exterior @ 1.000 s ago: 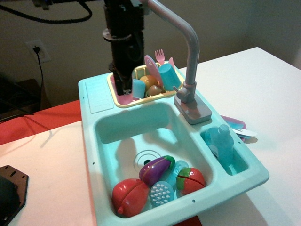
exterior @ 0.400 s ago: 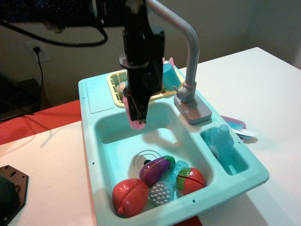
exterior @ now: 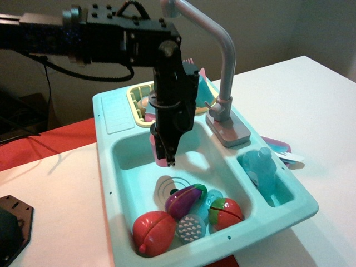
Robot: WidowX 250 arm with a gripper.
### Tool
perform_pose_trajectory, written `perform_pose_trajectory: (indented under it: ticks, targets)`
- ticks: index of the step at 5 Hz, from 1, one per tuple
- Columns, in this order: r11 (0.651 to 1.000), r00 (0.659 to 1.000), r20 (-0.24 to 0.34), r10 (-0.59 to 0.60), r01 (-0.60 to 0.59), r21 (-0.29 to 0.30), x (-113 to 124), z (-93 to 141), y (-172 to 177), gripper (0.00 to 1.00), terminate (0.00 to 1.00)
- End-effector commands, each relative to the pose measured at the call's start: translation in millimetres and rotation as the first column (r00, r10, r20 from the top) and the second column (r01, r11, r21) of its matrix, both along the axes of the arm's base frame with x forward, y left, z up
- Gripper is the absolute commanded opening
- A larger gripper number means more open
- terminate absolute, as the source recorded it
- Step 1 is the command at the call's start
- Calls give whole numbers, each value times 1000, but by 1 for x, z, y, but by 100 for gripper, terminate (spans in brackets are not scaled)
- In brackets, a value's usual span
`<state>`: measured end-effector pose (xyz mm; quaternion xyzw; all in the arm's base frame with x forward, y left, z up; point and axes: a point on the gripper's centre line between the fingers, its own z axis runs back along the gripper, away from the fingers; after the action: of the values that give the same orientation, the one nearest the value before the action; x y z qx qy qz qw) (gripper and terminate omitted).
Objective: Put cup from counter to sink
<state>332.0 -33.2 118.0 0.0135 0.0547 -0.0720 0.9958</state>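
The gripper [exterior: 166, 151] is closed on the pink cup [exterior: 156, 149] and holds it inside the teal sink [exterior: 128, 153], above the drain rings [exterior: 167, 186]. At the sink's near end lie a toy eggplant [exterior: 186, 200], a strawberry [exterior: 226, 211], a red fruit [exterior: 154, 232] and a scrub brush [exterior: 191, 227]. The small right compartment [exterior: 286, 196] holds a light-blue bottle [exterior: 262, 168], and the yellow dish rack [exterior: 137, 99] sits at the far end beside the ribbed counter [exterior: 115, 112].
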Motion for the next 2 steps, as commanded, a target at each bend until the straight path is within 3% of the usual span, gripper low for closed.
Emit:
perform_pose_trajectory:
  ticks: [1, 2]
  targets:
    - [1000, 1000, 15, 26, -26, 15, 1, -8, 5, 0, 0]
    - [998, 999, 4, 52, -52, 16, 0, -11, 8, 100, 0]
